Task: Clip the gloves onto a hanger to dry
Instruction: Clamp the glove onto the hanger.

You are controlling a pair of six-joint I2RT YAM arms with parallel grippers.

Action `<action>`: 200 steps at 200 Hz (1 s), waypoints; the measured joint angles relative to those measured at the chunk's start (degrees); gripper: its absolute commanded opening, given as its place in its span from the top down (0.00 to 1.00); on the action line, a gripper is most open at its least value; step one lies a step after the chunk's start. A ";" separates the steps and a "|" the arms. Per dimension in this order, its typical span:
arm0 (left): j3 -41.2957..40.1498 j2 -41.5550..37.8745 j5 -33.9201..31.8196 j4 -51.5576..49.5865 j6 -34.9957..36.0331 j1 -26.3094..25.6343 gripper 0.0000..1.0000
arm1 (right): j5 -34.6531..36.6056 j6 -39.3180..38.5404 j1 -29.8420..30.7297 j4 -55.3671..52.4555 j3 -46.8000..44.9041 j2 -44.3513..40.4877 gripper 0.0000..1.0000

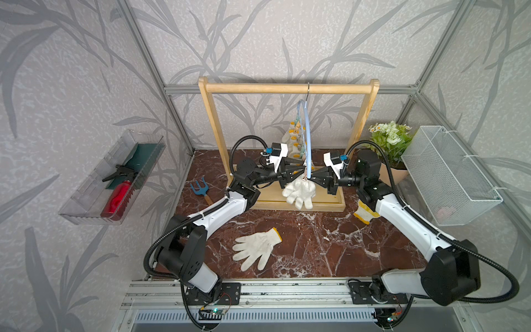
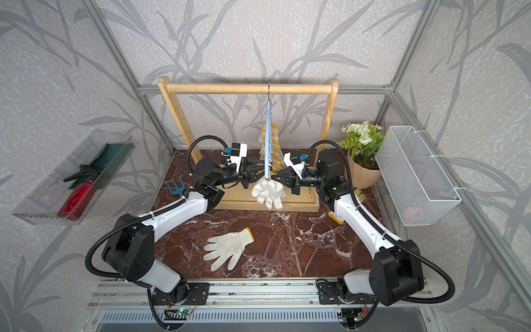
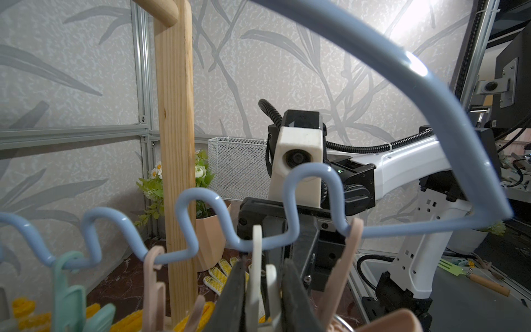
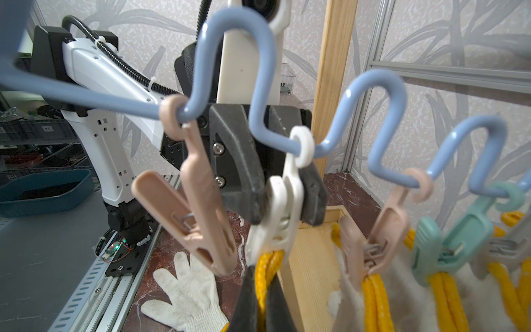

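Note:
The light-blue hanger [image 1: 308, 138] hangs by its hook from the wooden rack [image 1: 287, 88]. My left gripper [image 3: 264, 299] is shut on the handles of a white clip [image 4: 283, 212] on the hanger's wavy bar. From the other side, my right gripper [image 4: 263, 299] is shut on the yellow cuff [image 4: 265, 273] of an off-white glove [image 1: 298, 193]. The cuff's top reaches into that clip's mouth, and the glove's fingers dangle below. Several gloves [image 4: 402, 299] hang from clips further along. In both top views another glove [image 1: 255, 247] lies flat on the marble table.
A yellow patterned glove [image 1: 362, 214] lies under my right forearm. A blue hand fork [image 1: 199, 188] lies left of the rack. A potted plant [image 1: 390, 143] and a wire basket [image 1: 448, 178] are at the right, and a clear tray with a red bottle [image 1: 115, 178] hangs on the left wall.

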 measured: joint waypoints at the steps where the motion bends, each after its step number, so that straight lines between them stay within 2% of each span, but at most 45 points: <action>1: 0.00 0.00 0.02 0.00 0.02 0.00 0.81 | 0.00 0.00 0.00 -0.02 0.00 0.00 1.00; 56: -0.70 -0.15 -0.59 -0.39 0.46 0.02 0.57 | 1.60 0.00 0.00 -0.07 -0.50 0.00 1.00; 81: -1.22 -0.68 -2.03 -1.92 1.18 0.15 0.46 | 2.82 0.22 0.00 0.20 -1.09 0.00 0.93; 90: -1.60 -1.18 -2.67 -2.47 1.60 0.20 0.43 | 3.10 0.39 0.00 0.28 -1.25 0.00 0.88; 101: -2.05 -1.97 -3.34 -3.19 2.01 0.26 0.41 | 3.67 0.59 0.00 0.42 -1.42 0.00 0.76; 123: -2.69 -4.02 -5.31 -5.42 3.65 0.48 0.38 | 5.05 1.53 0.00 0.66 -1.64 0.00 0.59; 169: -7.13 -10.80 -17.66 -15.98 11.06 0.50 0.35 | 10.75 3.23 0.00 1.18 -4.94 -0.22 0.41; 200: -10.75 -15.65 -28.72 -26.29 16.65 0.50 0.35 | 17.62 4.59 0.00 -0.44 -10.75 -2.69 0.37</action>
